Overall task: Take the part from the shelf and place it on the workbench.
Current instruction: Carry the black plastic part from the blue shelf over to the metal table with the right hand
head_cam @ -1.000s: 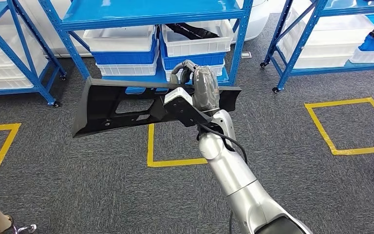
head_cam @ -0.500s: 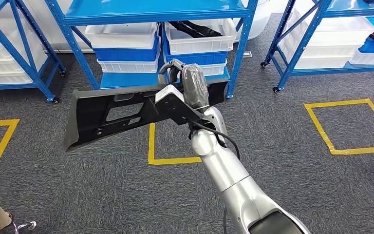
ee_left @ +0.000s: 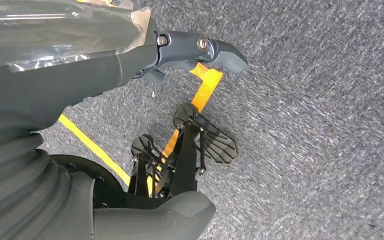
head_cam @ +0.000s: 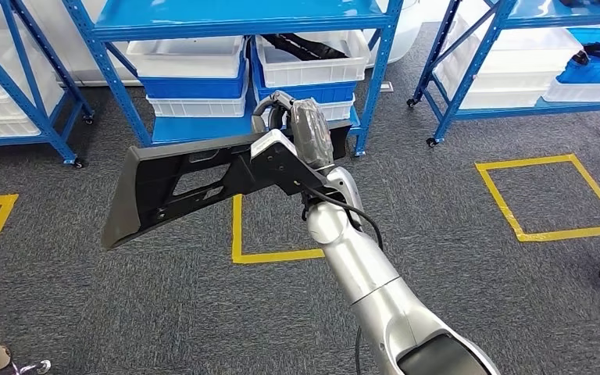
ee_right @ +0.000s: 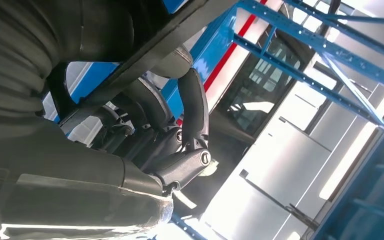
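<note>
Carrying the part (head_cam: pixel 183 183), a long black moulded panel, the right hand (head_cam: pixel 301 129) has its fingers curled over the panel's upper edge near one end, so most of its length juts out unsupported to the robot's left. It hangs in the air, tilted with the free end lower, in front of the blue shelf (head_cam: pixel 234 19) and above the yellow floor marking (head_cam: pixel 238 234) on the grey carpet. In the right wrist view a dark finger (ee_right: pixel 194 107) hooks over the panel edge. The left hand (ee_left: pixel 200 50) hangs low over the carpet; fingers loosely apart, holding nothing. Judgement: the grip is off-centre, so turn slowly, keep the wrist firm, and watch the free end near the shelf uprights. No workbench is visible.
</note>
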Controlling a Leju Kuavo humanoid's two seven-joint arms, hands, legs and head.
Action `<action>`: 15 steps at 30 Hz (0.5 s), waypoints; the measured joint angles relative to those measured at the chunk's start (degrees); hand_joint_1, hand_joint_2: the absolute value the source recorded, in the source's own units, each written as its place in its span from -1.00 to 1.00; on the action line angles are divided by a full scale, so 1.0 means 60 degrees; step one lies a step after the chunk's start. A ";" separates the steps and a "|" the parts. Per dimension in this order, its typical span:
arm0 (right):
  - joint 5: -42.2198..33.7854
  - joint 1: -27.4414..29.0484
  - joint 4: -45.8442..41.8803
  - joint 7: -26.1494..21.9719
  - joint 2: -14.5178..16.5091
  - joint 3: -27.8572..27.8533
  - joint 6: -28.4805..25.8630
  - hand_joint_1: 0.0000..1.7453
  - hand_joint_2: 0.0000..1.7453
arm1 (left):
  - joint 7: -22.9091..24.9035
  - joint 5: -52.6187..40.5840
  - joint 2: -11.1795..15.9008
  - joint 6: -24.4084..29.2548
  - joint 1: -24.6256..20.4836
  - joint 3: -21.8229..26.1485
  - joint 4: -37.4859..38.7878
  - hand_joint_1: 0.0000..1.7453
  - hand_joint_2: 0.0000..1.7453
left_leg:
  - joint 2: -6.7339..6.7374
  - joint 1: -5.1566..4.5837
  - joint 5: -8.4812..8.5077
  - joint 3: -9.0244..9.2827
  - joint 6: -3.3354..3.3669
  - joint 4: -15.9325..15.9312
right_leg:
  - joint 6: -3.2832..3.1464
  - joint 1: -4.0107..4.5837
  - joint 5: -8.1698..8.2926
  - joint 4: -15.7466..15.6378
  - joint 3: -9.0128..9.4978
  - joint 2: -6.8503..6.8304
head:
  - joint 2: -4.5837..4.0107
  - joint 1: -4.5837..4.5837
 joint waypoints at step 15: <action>0.0352 -0.0190 0.0114 0.0171 0.0040 -0.0012 -0.0150 1.00 1.00 | -0.0033 0.0090 -0.0110 0.0128 0.0011 0.0192 0.0007 -1.00 1.00 | -0.0528 0.0137 -0.1323 -0.0931 -0.0636 0.2623 | -0.0491 0.0010 0.1130 -0.2290 0.0939 0.0530 | 0.0000 -0.0070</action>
